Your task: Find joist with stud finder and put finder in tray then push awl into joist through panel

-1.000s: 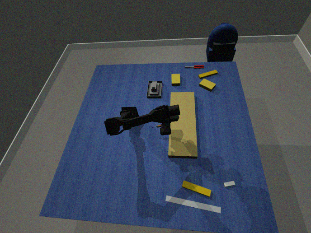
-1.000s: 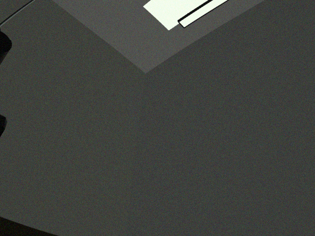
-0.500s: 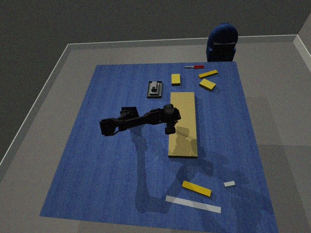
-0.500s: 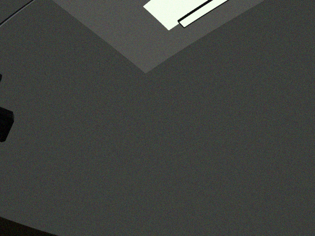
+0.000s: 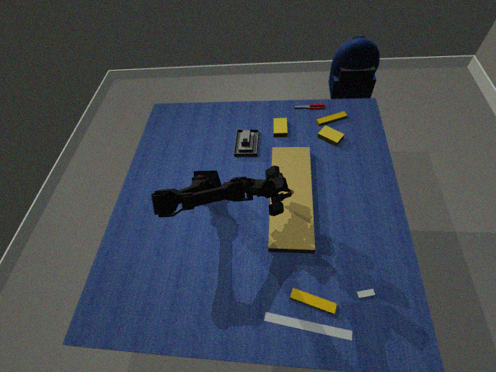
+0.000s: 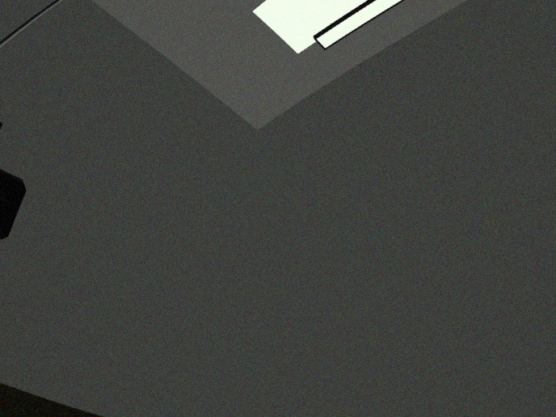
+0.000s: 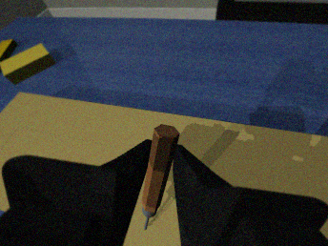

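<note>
I have the gripper (image 7: 159, 191) pinching the awl (image 7: 159, 167) over the panel (image 5: 291, 188) — tip down, not yet in. The stud finder (image 5: 246, 140) sits in the tray (image 5: 236, 150). Remaining — one straight push into the joist.
</note>
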`<action>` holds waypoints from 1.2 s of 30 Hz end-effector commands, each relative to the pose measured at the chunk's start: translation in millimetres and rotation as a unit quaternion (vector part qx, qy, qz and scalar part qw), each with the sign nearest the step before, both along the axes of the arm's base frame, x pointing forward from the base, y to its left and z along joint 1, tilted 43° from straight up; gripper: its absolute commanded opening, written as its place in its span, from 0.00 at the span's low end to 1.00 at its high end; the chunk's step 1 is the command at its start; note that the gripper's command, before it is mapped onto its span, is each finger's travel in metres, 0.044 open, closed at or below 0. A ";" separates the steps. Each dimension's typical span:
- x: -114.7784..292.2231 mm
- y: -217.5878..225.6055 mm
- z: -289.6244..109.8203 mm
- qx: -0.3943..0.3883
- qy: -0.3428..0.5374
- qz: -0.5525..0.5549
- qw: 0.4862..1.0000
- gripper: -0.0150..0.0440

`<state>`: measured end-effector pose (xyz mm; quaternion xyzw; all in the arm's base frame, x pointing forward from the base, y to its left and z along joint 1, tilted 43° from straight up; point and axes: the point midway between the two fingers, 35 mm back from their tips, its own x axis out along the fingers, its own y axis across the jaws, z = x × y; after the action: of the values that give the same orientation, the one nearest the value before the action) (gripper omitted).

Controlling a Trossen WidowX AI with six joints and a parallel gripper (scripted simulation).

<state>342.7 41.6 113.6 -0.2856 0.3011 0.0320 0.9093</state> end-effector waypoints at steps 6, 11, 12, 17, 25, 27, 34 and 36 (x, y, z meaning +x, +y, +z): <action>4.0 3.2 31.0 -0.014 -0.123 0.061 0.990 0.25; 0.8 3.7 50.1 -0.031 -0.189 0.087 0.978 0.25; -0.3 3.8 54.1 -0.035 -0.203 0.092 0.974 0.25; -7.4 3.5 71.8 -0.056 -0.261 0.111 0.957 0.25; -7.7 3.5 72.4 -0.056 -0.263 0.111 0.957 0.25; -7.5 3.2 72.0 -0.056 -0.263 0.111 0.957 0.25; -6.5 0.8 69.2 -0.057 -0.263 0.111 0.957 0.25; -6.2 0.1 68.3 -0.057 -0.263 0.111 0.957 0.25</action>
<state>336.3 42.6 184.5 -0.3642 0.0190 0.0375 0.9304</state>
